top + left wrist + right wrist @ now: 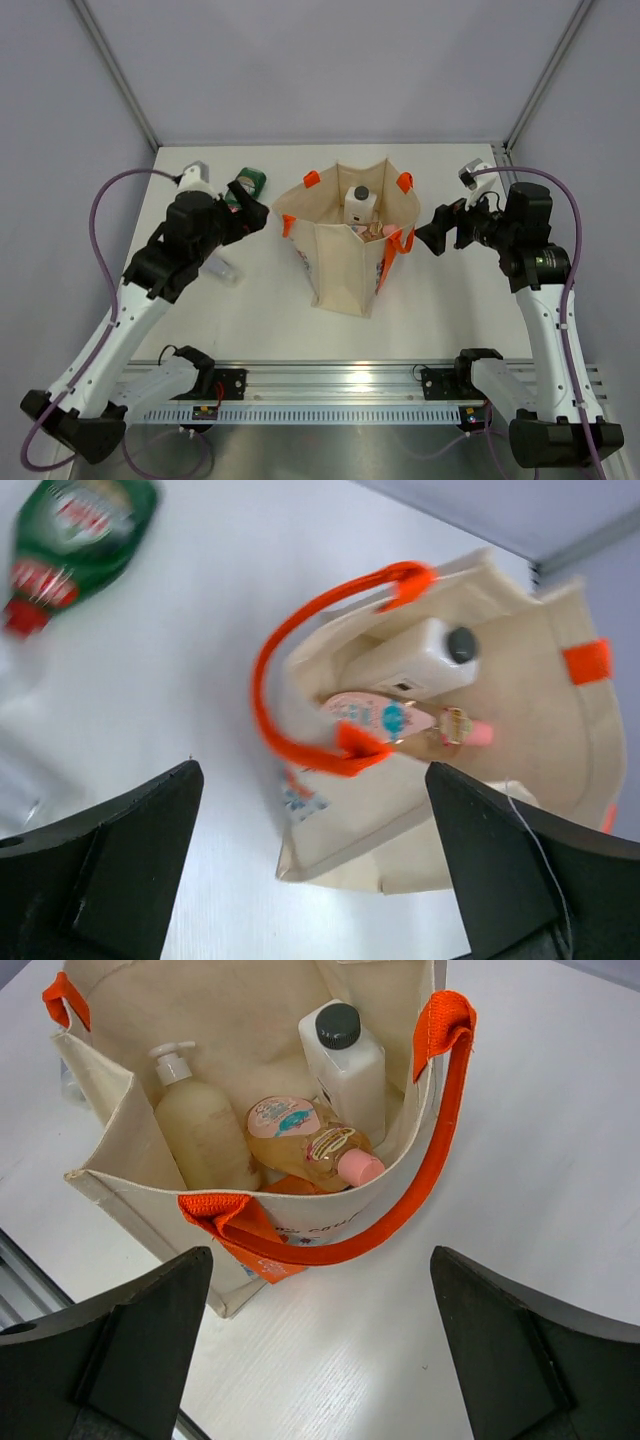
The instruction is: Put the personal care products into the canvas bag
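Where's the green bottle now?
The green red-capped bottle lies on the table, far left in the top view, just beyond the left gripper, left of the canvas bag.

One overhead view, two wrist views.
Overhead takes in the whole tabletop (260, 320) from its near edge; wrist cameras look closely into the bag (345, 275), shared by all.

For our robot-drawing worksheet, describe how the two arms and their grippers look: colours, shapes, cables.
The left arm and right arm have white links, black joints and black bases. A purple cable loops beside each. The left gripper and right gripper are matte black, with two broad wedge-shaped fingers. A small grey-white camera module sits at each wrist.
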Motion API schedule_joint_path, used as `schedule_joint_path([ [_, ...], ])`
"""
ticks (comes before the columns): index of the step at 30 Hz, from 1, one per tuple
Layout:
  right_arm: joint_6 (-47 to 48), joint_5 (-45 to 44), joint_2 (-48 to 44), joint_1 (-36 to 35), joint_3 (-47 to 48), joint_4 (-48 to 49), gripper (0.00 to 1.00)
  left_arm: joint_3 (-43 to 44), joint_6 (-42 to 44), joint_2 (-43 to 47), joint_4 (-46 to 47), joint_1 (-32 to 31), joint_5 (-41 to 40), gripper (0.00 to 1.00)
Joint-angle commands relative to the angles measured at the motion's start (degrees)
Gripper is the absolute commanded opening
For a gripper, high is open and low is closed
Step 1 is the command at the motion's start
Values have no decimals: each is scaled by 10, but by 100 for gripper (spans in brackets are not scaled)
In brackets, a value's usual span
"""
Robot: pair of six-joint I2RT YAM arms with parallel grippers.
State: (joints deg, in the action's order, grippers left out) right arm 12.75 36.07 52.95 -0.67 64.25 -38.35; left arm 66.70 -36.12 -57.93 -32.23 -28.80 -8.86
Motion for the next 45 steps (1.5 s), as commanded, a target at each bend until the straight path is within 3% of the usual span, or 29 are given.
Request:
schedule_joint_path([
  [1,-21,12,-14,20,-13,50,99,-81,-175,33,-92,50,-111,99],
  [6,-10,42,-20,27,-32,56,100,-187,-196,48,-71,120,-101,99],
  [10,-11,51,-17,31,-47,72,99,-227,-197,-19,-38,209,-39,99],
  [23,-3,58,-15,43,-69,75,100,-147,-190,-305,23,249,-41,93],
  [26,0,58,-18,45,-73,76,99,-140,-181,-342,32,252,-41,79],
  [27,-1,60,-17,46,-74,76,99,-142,-177,-345,34,252,-38,59],
  [30,1,69,-21,47,-76,74,100,-173,-167,-324,51,252,-20,20],
  [31,2,72,-21,48,-77,74,99,-182,-160,-312,51,252,-20,17],
  [35,14,112,-16,49,-72,61,100,-217,-128,-183,31,243,-34,11],
  [40,175,248,0,48,-25,-90,100,-233,-48,-2,2,205,-13,7],
  [45,235,258,9,48,18,-146,99,-225,-11,127,80,174,161,4],
])
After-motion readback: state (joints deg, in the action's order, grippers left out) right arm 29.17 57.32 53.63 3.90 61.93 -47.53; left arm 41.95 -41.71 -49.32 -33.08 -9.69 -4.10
